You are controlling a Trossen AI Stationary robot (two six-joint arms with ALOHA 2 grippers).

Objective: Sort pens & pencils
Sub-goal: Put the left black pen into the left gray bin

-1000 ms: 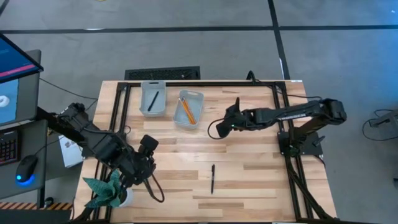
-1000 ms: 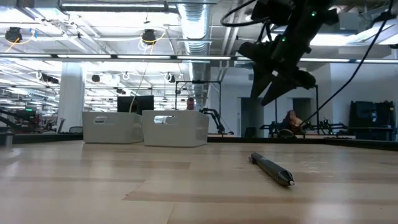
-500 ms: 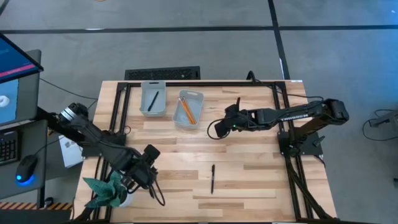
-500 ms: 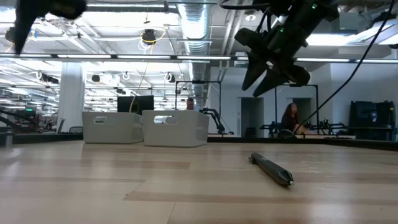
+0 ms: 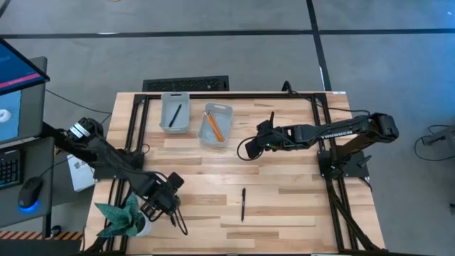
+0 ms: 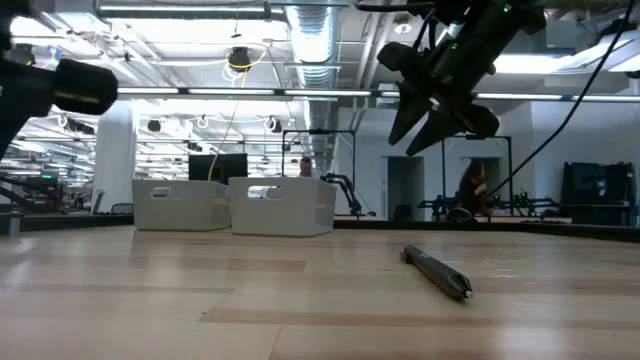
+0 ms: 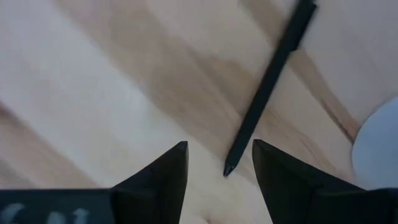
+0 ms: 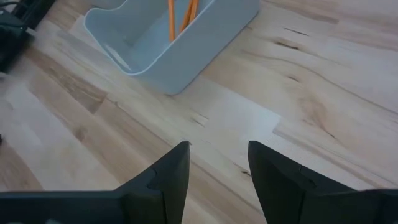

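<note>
Both jaws open, empty. High view: left gripper [image 5: 165,201] has swung down to near edge by plant [image 5: 126,217]; black pen [image 5: 242,204] lies mid-table, pencils [image 5: 213,126] binned. Low view: right gripper [image 6: 428,112] hovers, pen [image 6: 437,271] matte, slim. Left wrist view: another pen [image 7: 269,87] ahead on pale wood, pickup likely next.

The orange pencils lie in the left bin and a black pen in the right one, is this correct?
No, the bins are swapped. The high view shows the orange pencils in the right bin and a black pen in the left bin.
</note>
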